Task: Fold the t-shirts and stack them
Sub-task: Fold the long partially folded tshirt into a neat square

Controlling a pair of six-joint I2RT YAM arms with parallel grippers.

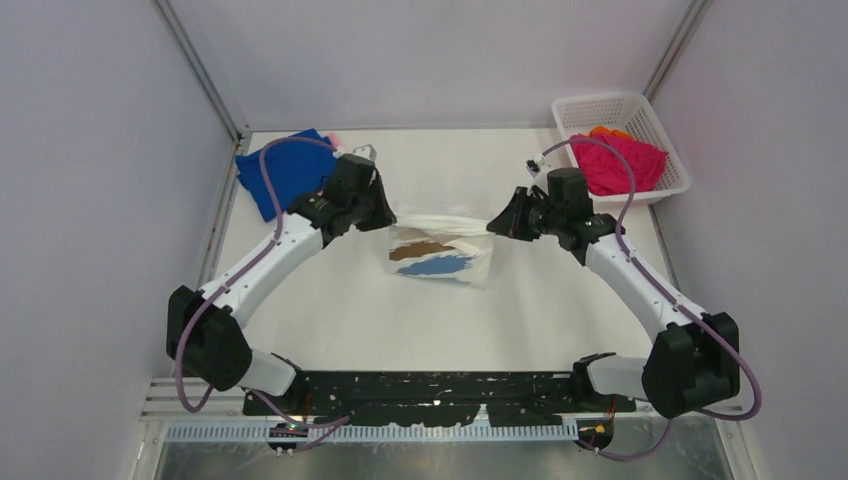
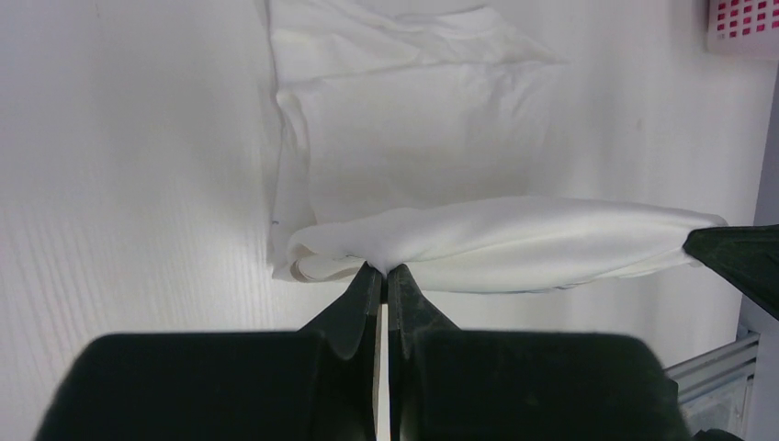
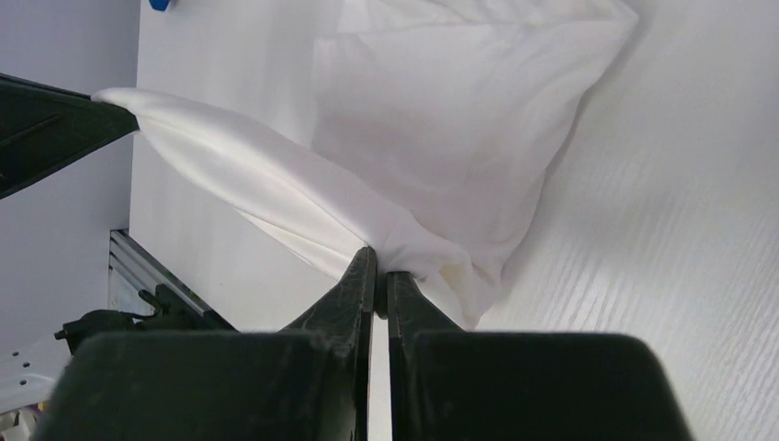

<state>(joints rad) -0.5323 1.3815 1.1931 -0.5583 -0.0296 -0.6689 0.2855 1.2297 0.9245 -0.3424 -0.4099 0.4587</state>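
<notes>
While white table (image 1: 330,320) runs from near edge to pale walls (image 1: 430,60): left gripper (image 2: 384,272) clamped on white t-shirt (image 2: 441,147), right gripper (image 3: 379,266) pinching opposite end, fold raised taut between, far part lying mid-table. Far left, blue t-shirt (image 1: 285,175). Far right, basket (image 1: 600,104) holding magenta t-shirt (image 1: 620,165).

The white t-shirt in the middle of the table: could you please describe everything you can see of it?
The white t-shirt is soft cloth with brown and blue brush-stroke marks showing on its upper face. Its near part hangs down, roughly rectangular, and its far part lies on the table. A nearer edge is raised and drawn into a bunched band between the left pincer and the right pincer, each shut on one end. Nothing else touches it.
</notes>
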